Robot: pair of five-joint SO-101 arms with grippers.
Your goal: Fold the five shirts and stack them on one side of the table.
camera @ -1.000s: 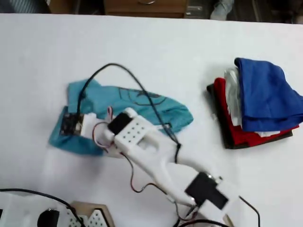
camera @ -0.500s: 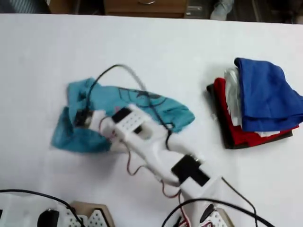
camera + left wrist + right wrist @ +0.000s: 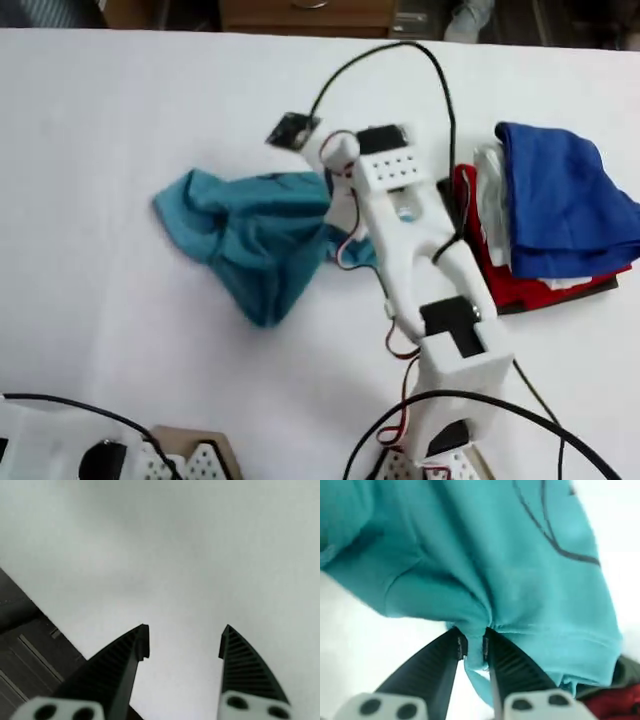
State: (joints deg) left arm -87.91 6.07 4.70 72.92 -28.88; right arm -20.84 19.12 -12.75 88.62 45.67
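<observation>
In the last second the right arm has swung from the far end of the teal shirt (image 3: 250, 235) toward the pile of folded shirts (image 3: 545, 215), dragging the cloth with it. The shirt now lies bunched on the table (image 3: 120, 100) just beside the pile, so I reckon this fifth one still needs a proper fold. The right pincer (image 3: 472, 647) is clamped tight on a pinch of teal fabric. The left pincer (image 3: 182, 640) hangs wide apart over bare table, holding nothing.

text: nothing readable tbh | teal fabric shirt (image 3: 470, 555): just a dark line doodle, no letters or numbers
</observation>
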